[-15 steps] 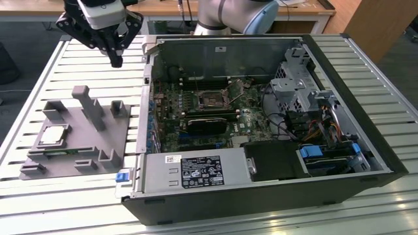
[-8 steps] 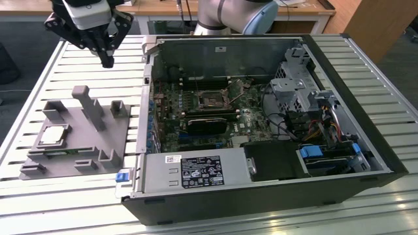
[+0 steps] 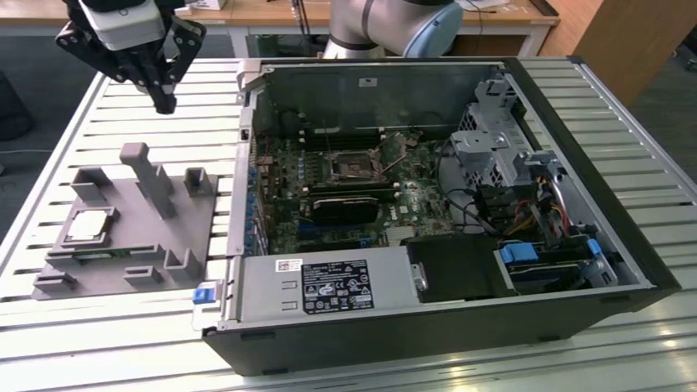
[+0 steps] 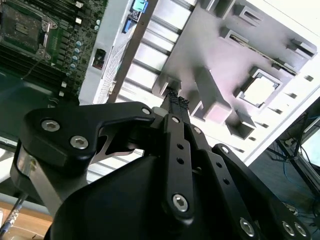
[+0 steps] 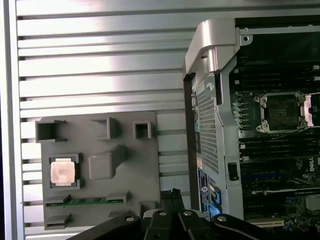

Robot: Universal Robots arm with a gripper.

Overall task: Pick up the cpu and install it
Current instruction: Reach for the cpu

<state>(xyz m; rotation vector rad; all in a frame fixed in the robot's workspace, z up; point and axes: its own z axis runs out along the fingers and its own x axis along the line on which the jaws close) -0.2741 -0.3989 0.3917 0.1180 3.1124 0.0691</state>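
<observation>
The cpu (image 3: 91, 226) (image 4: 260, 91) (image 5: 63, 172), a small square chip with a shiny top, lies in a square pocket of the grey tray (image 3: 207, 220) (image 5: 135, 170) on the exterior view's left. My gripper (image 3: 166, 104) (image 4: 176, 97) (image 5: 171, 192) hangs high above the slatted table, behind the tray and well apart from the cpu. Its black fingertips are together with nothing between them. In the open computer case (image 3: 436, 204), the dark square socket (image 3: 357, 167) (image 5: 282, 112) (image 4: 20, 25) sits on the motherboard with its metal frame around it.
A thin green circuit strip (image 3: 104, 253) (image 5: 85, 201) lies in a slot of the tray beside the cpu. A tall post (image 3: 153, 175) and several low blocks rise from the tray. The case wall (image 3: 245, 163) stands between tray and motherboard. The arm's base (image 3: 381, 28) stands behind the case.
</observation>
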